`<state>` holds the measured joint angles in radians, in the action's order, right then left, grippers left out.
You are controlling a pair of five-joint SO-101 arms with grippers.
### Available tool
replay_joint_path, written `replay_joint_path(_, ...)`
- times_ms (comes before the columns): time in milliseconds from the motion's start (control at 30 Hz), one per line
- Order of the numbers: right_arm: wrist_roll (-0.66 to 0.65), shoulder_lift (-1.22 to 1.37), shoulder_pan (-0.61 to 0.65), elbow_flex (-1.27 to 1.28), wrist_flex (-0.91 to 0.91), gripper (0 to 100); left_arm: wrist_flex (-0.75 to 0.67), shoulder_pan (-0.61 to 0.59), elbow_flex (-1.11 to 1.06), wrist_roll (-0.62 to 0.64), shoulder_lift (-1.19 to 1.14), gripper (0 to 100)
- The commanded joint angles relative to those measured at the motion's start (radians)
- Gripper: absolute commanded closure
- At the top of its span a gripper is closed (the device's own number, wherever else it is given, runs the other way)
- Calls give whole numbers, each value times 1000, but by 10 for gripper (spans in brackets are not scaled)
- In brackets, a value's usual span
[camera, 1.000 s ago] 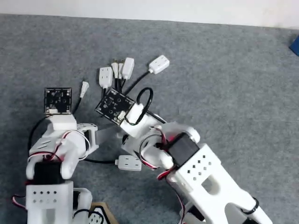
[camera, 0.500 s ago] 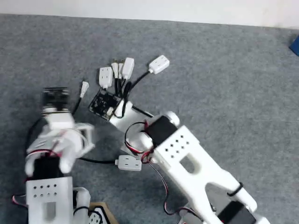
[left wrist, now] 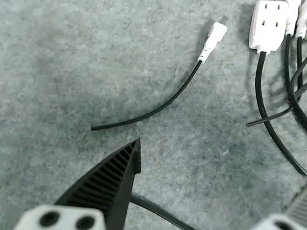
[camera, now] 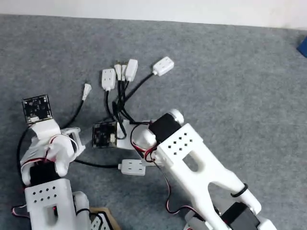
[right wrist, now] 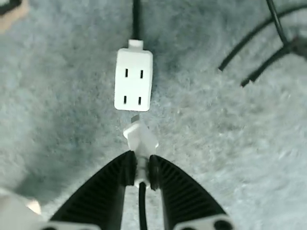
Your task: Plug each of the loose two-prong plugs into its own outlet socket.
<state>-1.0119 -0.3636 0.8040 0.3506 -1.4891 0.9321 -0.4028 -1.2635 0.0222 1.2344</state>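
Note:
My right gripper (right wrist: 140, 165) is shut on a white two-prong plug (right wrist: 139, 138). Its prongs point at a white outlet socket (right wrist: 134, 79) a short gap ahead, lying flat on the grey carpet. From above, that socket (camera: 132, 166) lies just in front of the right arm's wrist (camera: 144, 136). My left gripper (left wrist: 216, 182) is open over bare carpet, one black finger (left wrist: 115, 177) showing. Beyond it lie a loose white plug (left wrist: 213, 36) on a black cord and another socket (left wrist: 268, 19). The loose plug (camera: 87, 90) sits left of the cluster.
Near the far middle of the carpet (camera: 230, 96) lies a cluster: a socket (camera: 109, 79), two plugs (camera: 129, 69) and another socket (camera: 163, 66), with black cords (camera: 120, 105) trailing toward the right arm. A blue object (camera: 303, 47) sits at the right edge.
The right arm's wrist swung from beside the cluster toward the near socket, dragging cords with it. The left arm's wrist shifted left.

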Motion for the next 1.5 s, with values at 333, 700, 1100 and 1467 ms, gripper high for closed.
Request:
replay_joint_path(333,-457,5,53,-42,-7,990,-98,-12,-68,5,-1,507)
replay_joint_path(700,-614,262,68,-107,45,990,-92,-5,-71,-18,-1,507)
replay_joint_path(1100,-657,340,117,-214,41,990,-92,4,-73,-20,-1,507)
replay_joint_path(1467,-250,340,124,-245,42,991,-95,18,-81,-20,-1,507)
